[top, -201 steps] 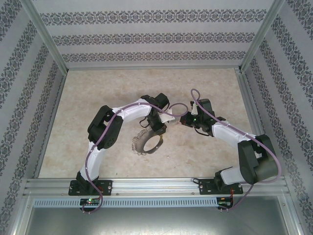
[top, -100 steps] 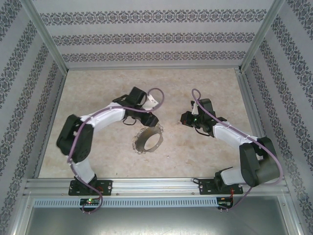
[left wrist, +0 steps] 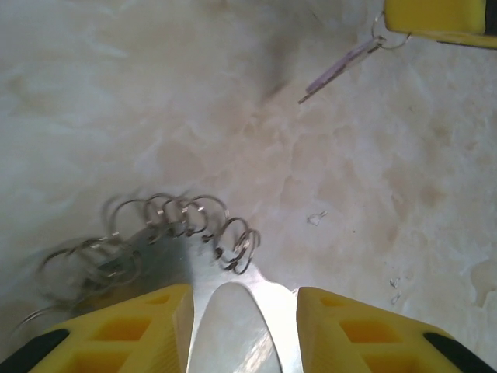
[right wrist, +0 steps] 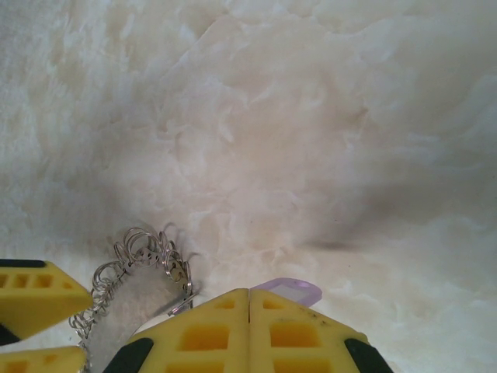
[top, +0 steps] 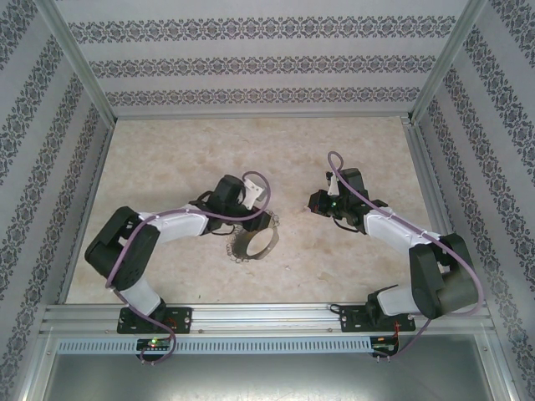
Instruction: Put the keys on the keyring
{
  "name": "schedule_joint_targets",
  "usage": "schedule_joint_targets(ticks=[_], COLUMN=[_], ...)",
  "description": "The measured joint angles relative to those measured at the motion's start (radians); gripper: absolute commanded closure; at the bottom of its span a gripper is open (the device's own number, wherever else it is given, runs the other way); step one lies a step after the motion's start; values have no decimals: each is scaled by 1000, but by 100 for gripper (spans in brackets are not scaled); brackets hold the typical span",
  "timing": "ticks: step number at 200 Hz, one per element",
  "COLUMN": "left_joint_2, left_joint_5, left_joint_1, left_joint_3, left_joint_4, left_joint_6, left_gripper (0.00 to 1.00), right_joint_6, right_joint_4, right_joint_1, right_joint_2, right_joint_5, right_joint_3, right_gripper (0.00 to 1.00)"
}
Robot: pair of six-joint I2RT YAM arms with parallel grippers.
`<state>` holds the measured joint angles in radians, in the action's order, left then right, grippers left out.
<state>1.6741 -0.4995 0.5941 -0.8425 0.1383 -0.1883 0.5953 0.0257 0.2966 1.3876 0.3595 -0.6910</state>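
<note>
Top view: the keyring (top: 251, 242) lies flat on the desk (top: 167, 150), nearer its near edge, with the left gripper (top: 261, 220) at its far rim.

Left wrist: its jaws stand apart over the hoop, apparently gripping nothing.

Right wrist: the right gripper (right wrist: 248, 295) has its jaws closed on the key (right wrist: 293, 288), which is clear of the ring. Threading is not yet done.

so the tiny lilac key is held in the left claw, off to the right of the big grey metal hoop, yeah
Not quite: the tiny pale lilac key is held in the shut right claw, not the left. The right wrist view shows its head poking out just beyond that closed claw. It is indeed off to the right of the large grey metal hoop.
</note>
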Motion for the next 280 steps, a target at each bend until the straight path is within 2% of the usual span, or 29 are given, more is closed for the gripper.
schedule_joint_targets(ticks=[43, 135, 197, 224, 248, 280], left_joint_2=[93, 151, 177, 178, 178, 175], left_joint_5=[35, 88, 129, 140, 146, 153], left_joint_1=[60, 68, 91, 94, 94, 94], left_joint_3=[-14, -32, -61, -61, -61, -57], left_joint_4=[37, 76, 79, 79, 79, 79], left_joint_6=[0, 4, 31, 39, 47, 53], left_gripper=[64, 68, 75, 74, 69, 67], right_joint_6=[0, 0, 0, 0, 0, 0], right_joint_4=[0, 0, 0, 0, 0, 0], right_joint_1=[0, 0, 0, 0, -6, -9], right_joint_2=[0, 1, 1, 1, 1, 1], right_joint_5=[0, 0, 0, 0, 0, 0], right_joint_3=[0, 0, 0, 0, 0, 0], right_gripper=[100, 100, 100, 100, 100, 100])
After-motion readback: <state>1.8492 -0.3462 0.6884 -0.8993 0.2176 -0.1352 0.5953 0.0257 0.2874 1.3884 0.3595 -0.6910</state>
